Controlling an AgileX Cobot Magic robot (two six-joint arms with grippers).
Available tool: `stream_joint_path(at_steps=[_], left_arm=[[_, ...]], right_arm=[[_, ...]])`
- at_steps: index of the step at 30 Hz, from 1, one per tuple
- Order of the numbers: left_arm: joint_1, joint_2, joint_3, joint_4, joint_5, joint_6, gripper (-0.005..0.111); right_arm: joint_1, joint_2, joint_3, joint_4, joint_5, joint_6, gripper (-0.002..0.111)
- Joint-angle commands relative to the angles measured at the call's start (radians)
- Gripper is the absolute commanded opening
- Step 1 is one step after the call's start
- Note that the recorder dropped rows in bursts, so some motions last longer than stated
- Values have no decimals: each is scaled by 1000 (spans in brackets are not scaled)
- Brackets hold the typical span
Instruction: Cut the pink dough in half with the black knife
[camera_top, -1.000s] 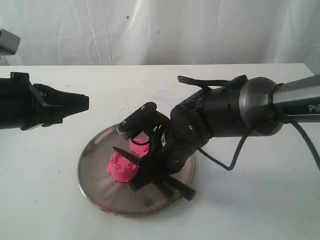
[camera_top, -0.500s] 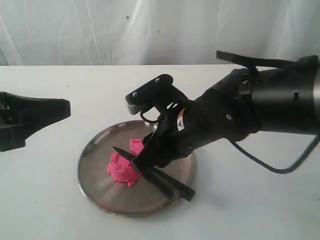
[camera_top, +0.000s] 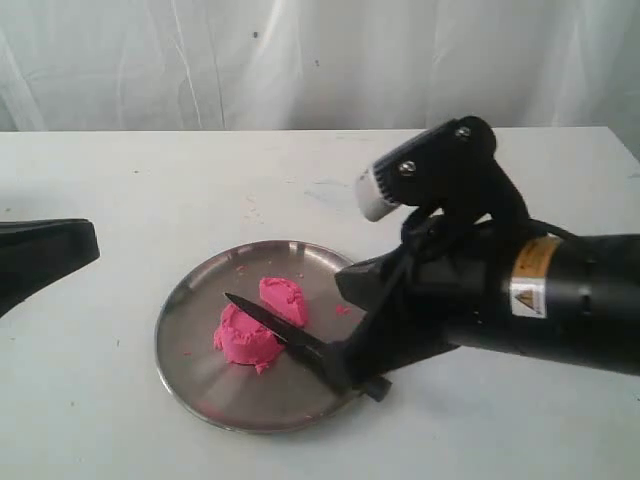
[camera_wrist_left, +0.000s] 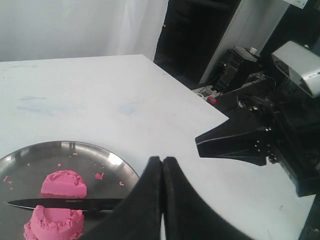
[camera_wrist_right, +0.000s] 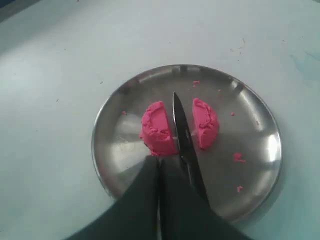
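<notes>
The pink dough lies in two lumps on a steel plate (camera_top: 190, 365): a front lump (camera_top: 245, 340) and a back lump (camera_top: 284, 298). In the right wrist view they are the left lump (camera_wrist_right: 157, 131) and the right lump (camera_wrist_right: 205, 122). The black knife (camera_top: 290, 337) lies flat between them, its handle reaching over the plate's rim; it also shows in both wrist views (camera_wrist_right: 182, 135) (camera_wrist_left: 65, 202). My right gripper (camera_top: 342, 282) hangs above the plate's right side, shut and empty (camera_wrist_right: 159, 161). My left gripper (camera_top: 88, 240) is far left, shut and empty (camera_wrist_left: 162, 159).
Small pink crumbs (camera_wrist_right: 239, 159) dot the plate. The plate rests on a white table (camera_top: 120, 190) with a white curtain behind. The bulky right arm (camera_top: 540, 290) covers the table to the right of the plate.
My right gripper has lifted off the knife and drawn back to the right. The knife stays lying between the two lumps. My left gripper has pulled further left.
</notes>
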Motion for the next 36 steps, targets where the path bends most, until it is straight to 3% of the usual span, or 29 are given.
stream_joint_path(at_steps=[1, 15, 36], left_arm=[[3, -13, 8, -4, 22, -9, 0], [3, -13, 8, 11, 18, -7, 0], [3, -13, 11, 17, 15, -7, 0]], right_arm=[[4, -99, 79, 40, -14, 8, 0], [4, -193, 264, 45, -127, 89, 0], [4, -193, 287, 45, -152, 134, 0]])
